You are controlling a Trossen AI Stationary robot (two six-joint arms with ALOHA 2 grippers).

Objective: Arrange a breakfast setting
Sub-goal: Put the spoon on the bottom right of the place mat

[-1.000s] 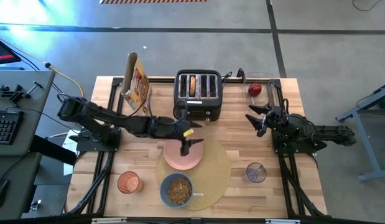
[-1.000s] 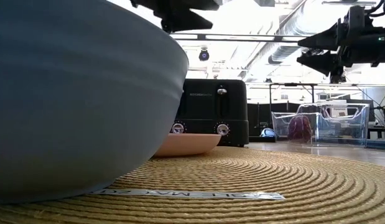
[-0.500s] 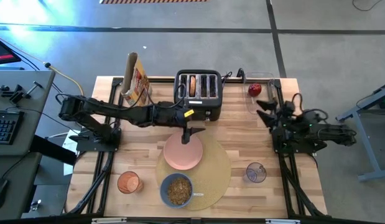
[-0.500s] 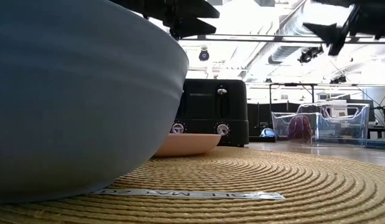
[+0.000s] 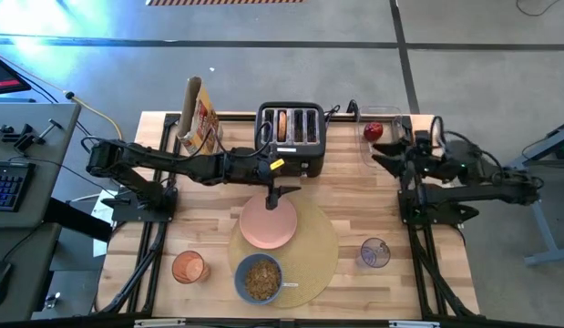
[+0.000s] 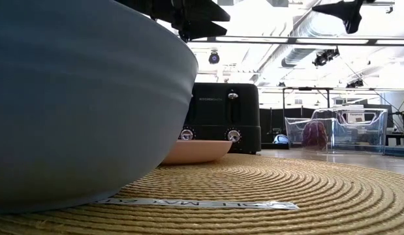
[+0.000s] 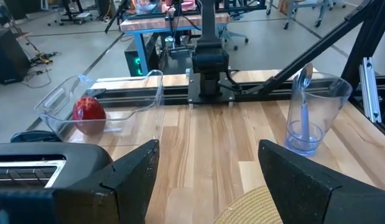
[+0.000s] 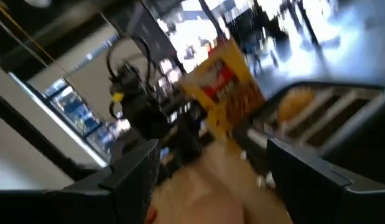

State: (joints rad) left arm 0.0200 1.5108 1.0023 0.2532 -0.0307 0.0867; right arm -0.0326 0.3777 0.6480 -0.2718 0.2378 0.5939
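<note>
Beneath the blue bowl (image 6: 77, 98), an unreadable white label (image 6: 195, 203); both arms' jaws spread.

Pink plate (image 5: 268, 226) and cereal-filled blue bowl (image 5: 259, 279) rest on the round placemat (image 5: 313, 255).

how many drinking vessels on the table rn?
2: orange cup near the front left corner; clear glass front right, just off the placemat. None seem hidden.

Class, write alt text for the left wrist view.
Between the left gripper's open fingers lies a wooden table, with a red apple in a clear container and a clear purplish glass.
</note>
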